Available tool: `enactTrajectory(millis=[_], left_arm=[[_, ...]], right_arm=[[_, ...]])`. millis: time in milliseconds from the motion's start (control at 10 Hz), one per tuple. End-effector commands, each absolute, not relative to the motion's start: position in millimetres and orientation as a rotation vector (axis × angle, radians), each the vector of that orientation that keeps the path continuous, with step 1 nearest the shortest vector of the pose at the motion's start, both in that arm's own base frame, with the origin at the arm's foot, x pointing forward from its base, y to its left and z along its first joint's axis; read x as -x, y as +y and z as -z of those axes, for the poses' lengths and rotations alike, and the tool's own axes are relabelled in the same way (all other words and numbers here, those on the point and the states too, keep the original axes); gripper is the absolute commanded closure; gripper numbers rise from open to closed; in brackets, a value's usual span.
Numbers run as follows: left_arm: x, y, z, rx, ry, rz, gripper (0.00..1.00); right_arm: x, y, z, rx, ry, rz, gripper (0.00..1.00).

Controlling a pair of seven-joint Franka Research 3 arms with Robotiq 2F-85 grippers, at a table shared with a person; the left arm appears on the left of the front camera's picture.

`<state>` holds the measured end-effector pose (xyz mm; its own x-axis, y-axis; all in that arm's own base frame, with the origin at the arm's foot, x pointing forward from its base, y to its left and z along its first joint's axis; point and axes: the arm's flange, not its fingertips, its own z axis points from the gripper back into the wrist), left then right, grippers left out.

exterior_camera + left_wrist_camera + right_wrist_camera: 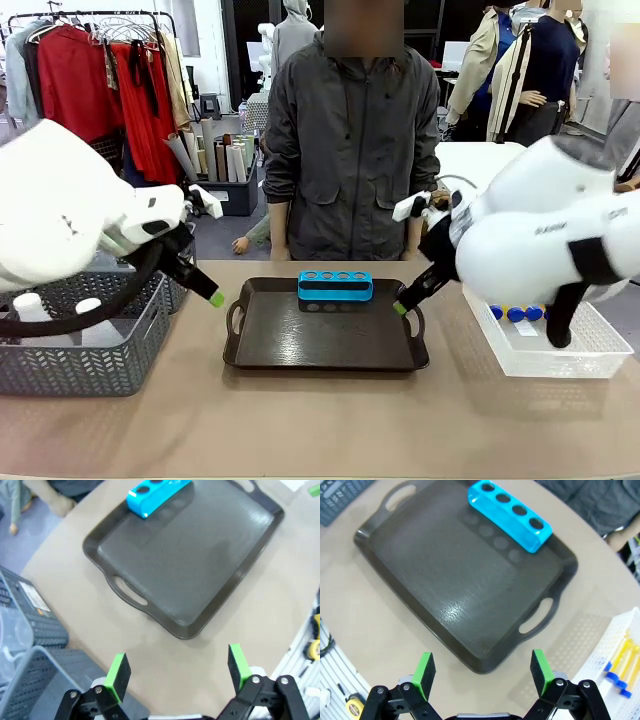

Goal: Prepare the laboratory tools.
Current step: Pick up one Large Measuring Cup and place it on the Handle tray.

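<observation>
The small blue four-hole rack (335,286) (155,492) (512,514) lies empty at the far edge of the dark brown tray (325,345) (200,565) (445,580). Yellow tubes with blue caps (518,313) (619,672) lie in a white basket (560,355) (625,640) to the right. Two pale translucent vessels (30,306), which may be the flask and the beaker, stand in the grey basket (90,345) on the left. My left gripper (213,296) (178,669) hangs open above the tray's left handle. Open as well, my right gripper (400,307) (482,671) hovers over the right handle.
A person in a dark grey jacket (345,140) stands at the far side of the table, right behind the tray. The grey basket (25,625) sits close by my left gripper. Bare tabletop (320,420) lies in front of the tray.
</observation>
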<state>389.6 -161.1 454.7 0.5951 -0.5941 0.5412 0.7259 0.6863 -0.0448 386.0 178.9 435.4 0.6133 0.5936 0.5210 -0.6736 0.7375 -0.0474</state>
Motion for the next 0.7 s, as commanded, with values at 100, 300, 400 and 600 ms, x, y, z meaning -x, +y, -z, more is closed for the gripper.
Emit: enactTrajectory(millis=[100,300,400,600], left_arm=[[-401,-147,-486,0.307,-0.587,0.885,0.0],[-408,-142,-511,0.352,-0.644,0.906,0.0],[-412,-136,-524,0.375,-0.681,0.922,0.0],[-415,-134,-549,0.377,-0.745,0.926,0.0]], right_arm=[[-398,155,-489,-0.232,-0.558,-0.796,0.0],[-406,144,-520,-0.26,-0.574,-0.804,0.0],[-410,140,-532,-0.283,-0.602,-0.806,0.0],[-416,126,-560,-0.313,-0.642,-0.786,0.0]])
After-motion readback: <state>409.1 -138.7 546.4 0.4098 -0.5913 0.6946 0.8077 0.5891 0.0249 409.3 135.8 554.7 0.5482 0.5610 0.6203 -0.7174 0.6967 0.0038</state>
